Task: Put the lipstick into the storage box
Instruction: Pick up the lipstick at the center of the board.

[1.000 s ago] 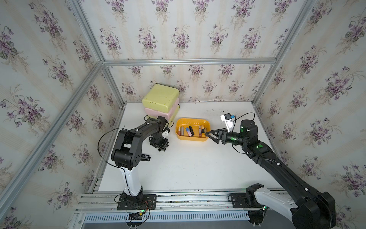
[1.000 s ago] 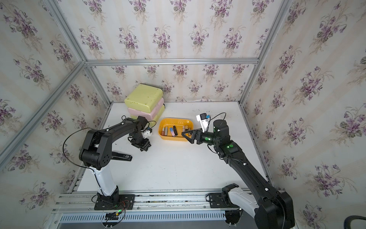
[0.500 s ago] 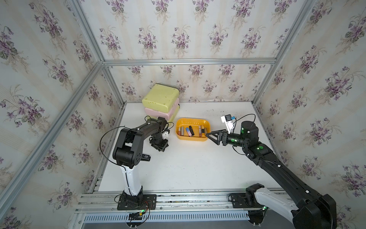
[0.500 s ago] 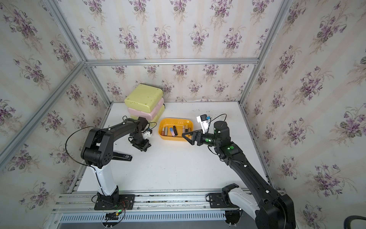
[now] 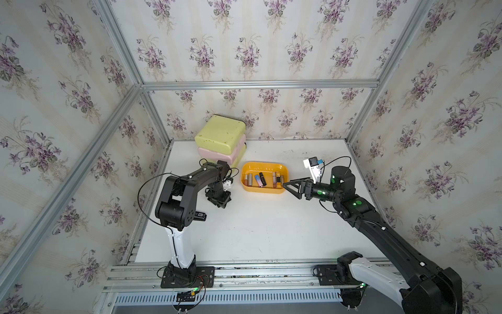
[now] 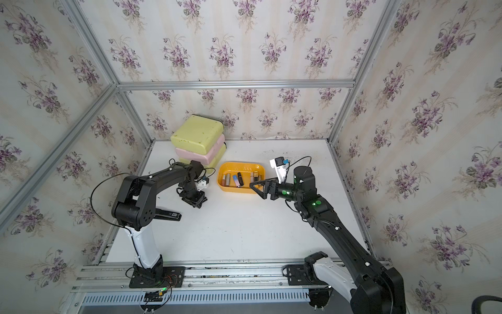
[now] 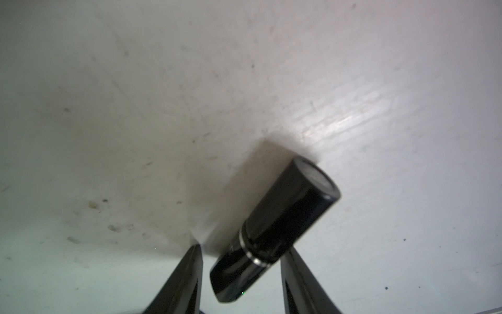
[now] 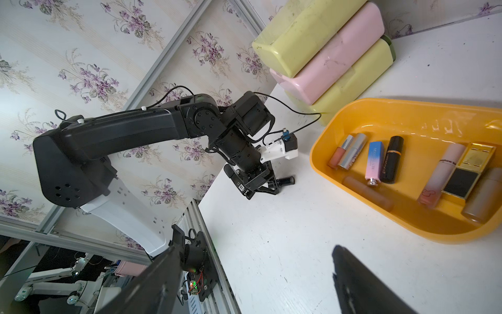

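A black lipstick with a silver band lies askew on the white table between the fingers of my left gripper. The gripper is closing around the tube's lower half. In both top views this gripper points straight down, left of the storage box, and hides the lipstick. The right wrist view shows the lipstick sticking out from under it. The orange-yellow storage box holds several cosmetic tubes. My right gripper hovers open and empty at the box's near right corner.
Stacked pale green and pink lidded boxes stand at the back left, against the wall behind the left arm. A flat black bar lies on the table near the left arm's shoulder. Papered walls enclose three sides.
My left gripper's jaws have narrowed around the lipstick. Both arms have stayed nearly where they were.
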Available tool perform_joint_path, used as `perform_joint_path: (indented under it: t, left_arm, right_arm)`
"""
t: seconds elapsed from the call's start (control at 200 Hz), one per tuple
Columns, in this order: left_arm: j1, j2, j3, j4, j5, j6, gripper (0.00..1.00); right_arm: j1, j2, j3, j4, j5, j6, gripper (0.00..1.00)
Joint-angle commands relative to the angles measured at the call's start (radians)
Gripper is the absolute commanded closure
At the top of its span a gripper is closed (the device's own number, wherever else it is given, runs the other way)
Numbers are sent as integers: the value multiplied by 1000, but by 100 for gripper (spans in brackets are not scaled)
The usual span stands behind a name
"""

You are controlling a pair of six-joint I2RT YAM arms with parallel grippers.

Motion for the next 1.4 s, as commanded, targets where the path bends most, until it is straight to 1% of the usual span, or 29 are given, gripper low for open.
perform_joint_path:
  t: [0.0,0.115,0.22,0.36,0.54,0.704,0.824,0.989,1.129,1.314,1.394]
  left_arm:
    - [-1,5,2,6,23,-1,53]
    - [-5,-9,-2,19,28,2,54]
    - [-16,-15,-7,31,41,0,57]
    - [-31,11,-4,18,31,1,58]
    - [-34,27,-6,8,22,0,66]
    - [-35,34,-7,1,19,-3,76]
    - [-36,29,-9,2,22,-6,80]
    - [-36,2,-13,5,48,-5,81]
    - [-34,-41,-18,18,101,-7,82]
    - [-21,-111,-26,47,229,-17,84]
    - [1,-156,-31,72,362,-29,84]
  right_arm:
    - [1,-1,-1,33,-12,2,10]
    - [1,-1,-3,37,-14,4,10]
    - [0,-3,-5,39,-15,6,10]
    - [1,-8,-6,39,-19,5,10]
    - [1,-18,-9,37,-18,4,10]
    - [1,-27,-9,31,-16,1,11]
    - [1,-33,-7,30,-19,2,10]
    - [0,-37,-6,26,-13,1,10]
    - [1,-31,1,21,-7,1,9]
    - [1,-21,8,25,7,8,8]
    - [1,-5,6,31,8,19,8]
